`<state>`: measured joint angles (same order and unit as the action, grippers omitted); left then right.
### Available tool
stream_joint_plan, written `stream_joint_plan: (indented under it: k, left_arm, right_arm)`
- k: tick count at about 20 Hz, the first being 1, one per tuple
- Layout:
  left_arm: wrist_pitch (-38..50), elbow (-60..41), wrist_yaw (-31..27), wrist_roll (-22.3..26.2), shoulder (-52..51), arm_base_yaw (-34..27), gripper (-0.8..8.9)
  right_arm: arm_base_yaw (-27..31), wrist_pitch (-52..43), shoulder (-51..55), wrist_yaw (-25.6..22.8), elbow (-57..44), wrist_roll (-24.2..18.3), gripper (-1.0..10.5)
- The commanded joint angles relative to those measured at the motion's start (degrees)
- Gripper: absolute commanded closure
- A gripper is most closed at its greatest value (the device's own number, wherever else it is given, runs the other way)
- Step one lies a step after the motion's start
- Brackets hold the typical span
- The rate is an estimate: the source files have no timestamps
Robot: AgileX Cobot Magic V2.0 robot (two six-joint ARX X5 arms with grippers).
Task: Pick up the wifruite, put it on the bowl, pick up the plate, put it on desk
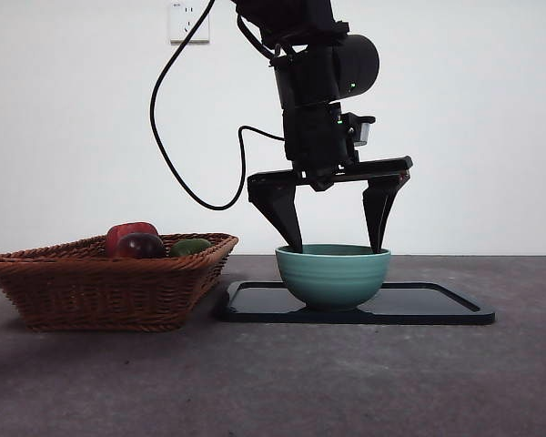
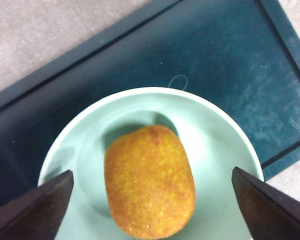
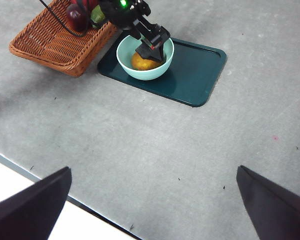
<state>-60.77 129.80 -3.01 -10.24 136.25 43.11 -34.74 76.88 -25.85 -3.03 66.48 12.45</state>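
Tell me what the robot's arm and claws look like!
The arm is black and chunky, with a round drum-shaped part, a tiny green light and a thin black cable looping off it. The left gripper has two black, pointed, wedge-shaped claws. The right gripper has the same dark pointed claws.

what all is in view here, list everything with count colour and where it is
wifruite: 1, orange, lying inside the bowl
bowl: 1, mint-teal, standing on the tray
tray: 1, dark teal, flat on the desk beside the basket
basket: 1, brown wicker, on the desk
fruit in the basket: red apple, dark purple fruit, green fruit
desk: 1, grey
wall socket: 1, white, on the wall
left gripper: black, fingers open, tips at the bowl's rim
right gripper: black, open, high above the desk
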Motion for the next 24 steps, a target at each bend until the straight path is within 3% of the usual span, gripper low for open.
stream_joint_plan:
  k: [1, 9, 12, 15, 20, 24]
  left_arm:
    - [0.22, 1.92, 0.11, -0.92, 2.32, 0.35, 3.24]
    - [-1.31, 1.92, 0.46, -1.40, 5.79, 0.39, 3.26]
    - [-1.27, 1.92, 0.44, -1.40, 5.88, 0.39, 4.75]
    - [-1.29, 1.92, 0.42, -1.38, 5.88, 0.28, 5.46]
    - [0.15, 2.10, 0.42, -1.33, 5.88, 0.28, 5.73]
    - [-3.54, 7.06, 0.42, -0.70, 5.86, 0.28, 5.72]
  right_arm:
    - [-0.37, 4.22, -0.15, 0.00, 0.44, 0.63, 3.5]
    - [-0.37, 4.22, -0.15, 0.00, 0.44, 0.63, 3.5]
    - [-0.37, 4.22, -0.15, -0.02, 0.44, 0.63, 3.5]
    - [-0.37, 4.22, -0.15, -0.02, 0.44, 0.61, 3.5]
    - [-0.37, 4.22, -0.15, 0.00, 0.44, 0.63, 3.5]
    - [-0.37, 4.22, -0.15, 0.00, 0.44, 0.63, 3.5]
